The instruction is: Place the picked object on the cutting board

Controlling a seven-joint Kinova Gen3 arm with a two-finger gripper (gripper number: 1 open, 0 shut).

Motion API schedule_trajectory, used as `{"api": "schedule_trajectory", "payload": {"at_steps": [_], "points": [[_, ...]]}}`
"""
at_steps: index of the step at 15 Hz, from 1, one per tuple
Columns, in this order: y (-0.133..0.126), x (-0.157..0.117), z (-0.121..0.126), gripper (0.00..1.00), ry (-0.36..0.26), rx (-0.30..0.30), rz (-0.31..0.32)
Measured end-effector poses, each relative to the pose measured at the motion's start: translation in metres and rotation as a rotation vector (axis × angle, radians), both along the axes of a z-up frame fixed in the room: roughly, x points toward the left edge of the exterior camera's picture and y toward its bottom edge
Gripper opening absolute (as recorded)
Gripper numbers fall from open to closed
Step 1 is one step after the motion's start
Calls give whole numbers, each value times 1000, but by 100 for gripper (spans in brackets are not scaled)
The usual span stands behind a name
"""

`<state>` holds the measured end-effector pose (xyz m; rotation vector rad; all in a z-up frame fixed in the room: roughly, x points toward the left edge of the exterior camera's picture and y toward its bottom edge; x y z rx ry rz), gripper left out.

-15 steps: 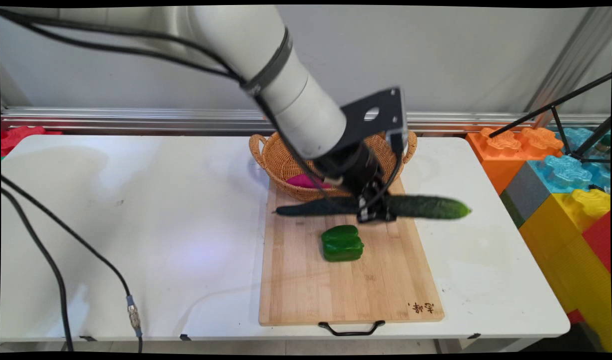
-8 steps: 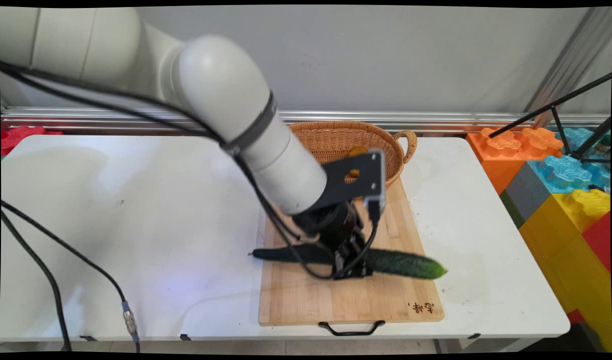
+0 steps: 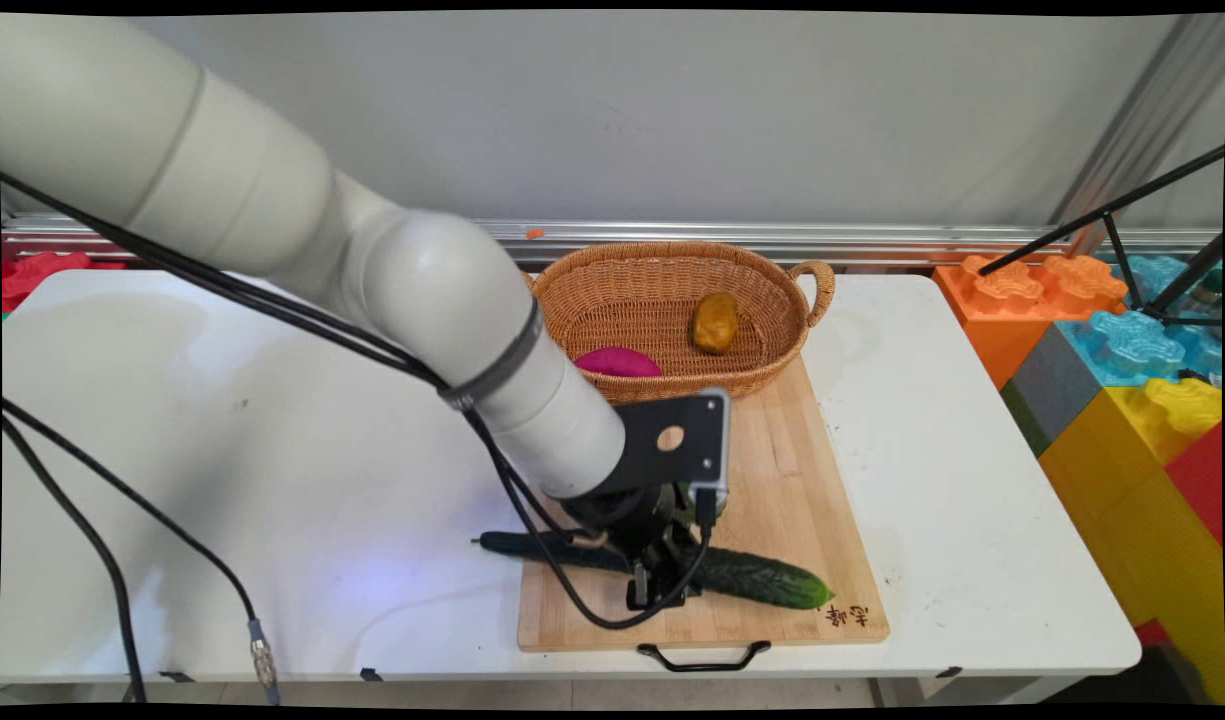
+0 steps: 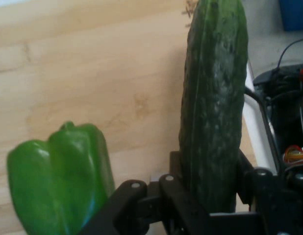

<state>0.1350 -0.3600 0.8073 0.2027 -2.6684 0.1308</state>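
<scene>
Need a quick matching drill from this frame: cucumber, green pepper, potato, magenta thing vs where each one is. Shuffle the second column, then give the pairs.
Things:
1. cucumber
2. green pepper
3. brown potato
4. magenta object

Places:
A. in the wicker basket, toward its right end
B. clamped in the gripper, low over the cutting board near its front edge
C. on the board beside the gripper, seen clearly only in the hand view
D. in the basket at its near left, partly behind the arm

Pairs: 1-B, 2-C, 3-A, 4-D
</scene>
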Motion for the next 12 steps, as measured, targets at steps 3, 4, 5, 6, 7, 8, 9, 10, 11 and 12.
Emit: {"api": "schedule_trajectory", "payload": {"at_steps": [3,4,5,6,7,8,9,10,11,12], "points": [[0,0,-16,0,-10,-1,-1],[0,1,-21,0,-14,-3,-1],[-1,0,-26,0,-16,-7,-1],[-1,0,-29,0,-18,-10,-3],[-2,0,-31,0,-18,-15,-4],[-3,-1,-33,100,-19,-19,-6],[-4,-1,-35,100,-20,-22,-9],[-4,-1,-37,100,-23,-23,-9],[-4,-1,-39,100,-25,-24,-9],[-4,-1,-40,100,-27,-24,-9]]}}
